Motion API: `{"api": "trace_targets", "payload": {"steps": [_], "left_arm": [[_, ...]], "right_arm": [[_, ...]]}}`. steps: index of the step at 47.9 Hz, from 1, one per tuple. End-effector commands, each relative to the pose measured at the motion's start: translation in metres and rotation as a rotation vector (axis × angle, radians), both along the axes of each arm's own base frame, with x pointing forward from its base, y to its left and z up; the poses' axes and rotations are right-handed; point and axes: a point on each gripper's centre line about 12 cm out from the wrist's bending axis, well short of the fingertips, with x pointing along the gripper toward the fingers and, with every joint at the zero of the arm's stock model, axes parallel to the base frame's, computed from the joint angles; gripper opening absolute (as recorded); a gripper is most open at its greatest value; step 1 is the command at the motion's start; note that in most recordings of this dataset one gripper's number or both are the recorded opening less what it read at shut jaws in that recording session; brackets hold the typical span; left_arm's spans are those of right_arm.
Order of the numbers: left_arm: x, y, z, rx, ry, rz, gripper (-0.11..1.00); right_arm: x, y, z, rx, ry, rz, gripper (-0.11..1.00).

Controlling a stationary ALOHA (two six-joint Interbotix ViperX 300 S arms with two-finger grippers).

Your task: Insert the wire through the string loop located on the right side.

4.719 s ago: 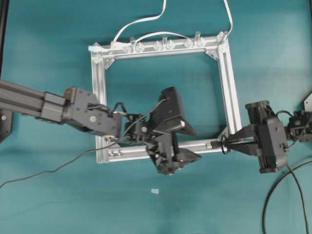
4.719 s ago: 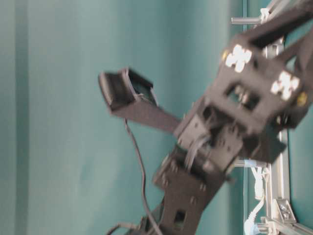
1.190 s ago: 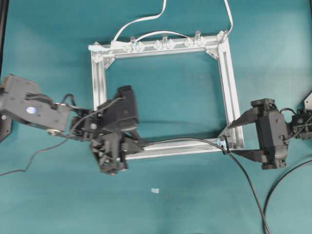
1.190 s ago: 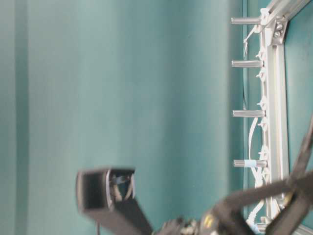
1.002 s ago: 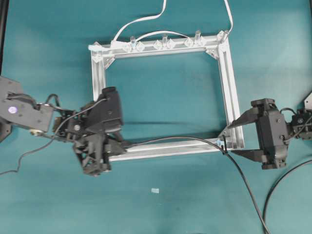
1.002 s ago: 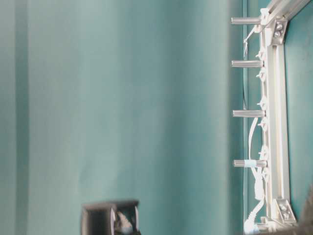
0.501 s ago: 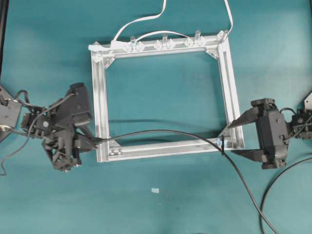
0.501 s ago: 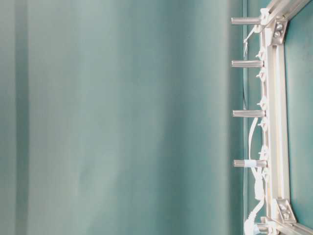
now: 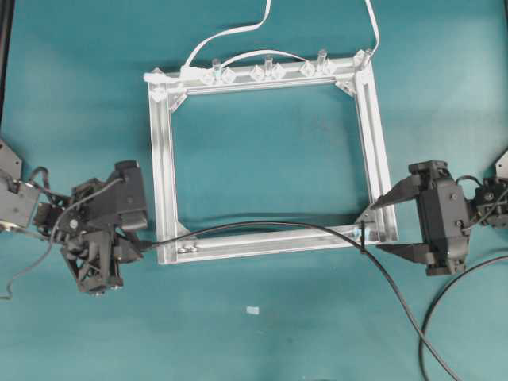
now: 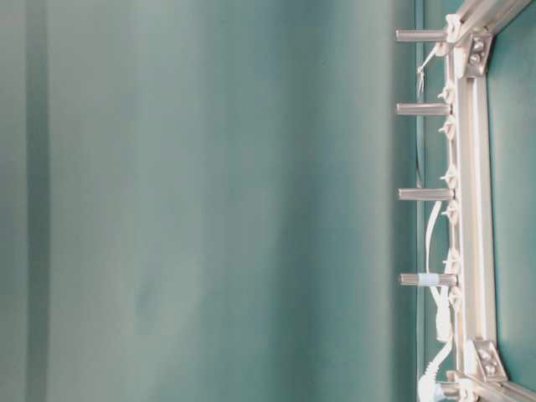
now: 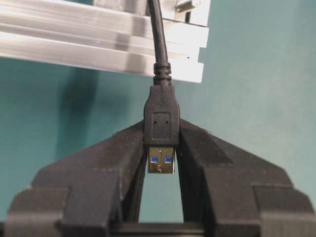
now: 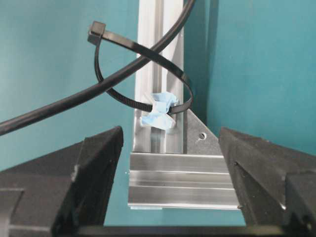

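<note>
Now | left tool (image 11: 160, 163) clamps wire (image 9: 270, 228) plug, cable lengthwise through string loop (image 12: 143, 74) | right tool (image 12: 168, 163) spread

**Teal cloth, wall to counter**

A plain teal covering spreads over the whole counter (image 9: 262, 159), smooth and matte, with faint darker patches where shadows fall. Light comes from above and stays soft and even, leaving no hard glare on the cloth. A small pale scrap (image 9: 252, 310) lies alone on the near part of the surface. At the far left edge a dark strip (image 9: 5, 48) borders the cloth. Seen from table level, which shows turned on its side, a teal backdrop (image 10: 209, 201) fills the space behind, marked by broad, soft vertical bands of lighter and darker tone.
</note>
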Motion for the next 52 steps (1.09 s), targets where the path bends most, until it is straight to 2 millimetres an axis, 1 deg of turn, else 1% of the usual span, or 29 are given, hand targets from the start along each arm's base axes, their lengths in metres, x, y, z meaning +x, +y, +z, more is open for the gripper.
{"api": "trace_targets", "payload": {"steps": [1, 13, 14, 22, 24, 25, 38, 42, 48, 52], "left_arm": [[0.007, -0.004, 0.005, -0.009, -0.018, -0.001, 0.19], [0.003, -0.003, 0.004, 0.001, 0.022, 0.0, 0.19], [0.003, -0.003, 0.004, 0.003, 0.03, 0.0, 0.23], [0.001, -0.003, 0.006, 0.018, 0.062, -0.012, 0.71], [0.001, -0.002, 0.008, 0.017, 0.059, -0.011, 0.8], [0.001, -0.003, 0.008, 0.015, 0.056, -0.011, 0.82], [-0.003, 0.001, 0.016, 0.023, 0.028, -0.026, 0.81], [-0.001, 0.005, 0.025, 0.021, -0.007, -0.018, 0.81], [0.004, 0.015, 0.045, 0.021, -0.089, 0.001, 0.81], [0.002, 0.021, 0.052, 0.035, -0.12, -0.01, 0.81]], "right_arm": [[0.003, 0.001, 0.004, 0.003, -0.021, -0.001, 0.87], [0.003, 0.001, 0.004, 0.002, -0.021, -0.001, 0.87], [0.003, 0.0, 0.004, 0.001, -0.021, -0.002, 0.87], [0.003, 0.0, 0.004, 0.002, -0.022, -0.002, 0.87], [0.003, 0.001, 0.004, 0.002, -0.021, 0.0, 0.87], [0.003, 0.001, 0.004, 0.002, -0.022, 0.0, 0.87], [0.003, 0.001, 0.004, 0.002, -0.022, -0.002, 0.87], [0.005, 0.001, 0.007, 0.003, -0.035, -0.003, 0.87], [0.006, 0.0, 0.015, 0.006, -0.078, -0.008, 0.87], [0.004, -0.002, 0.022, 0.008, -0.123, -0.018, 0.87]]}}
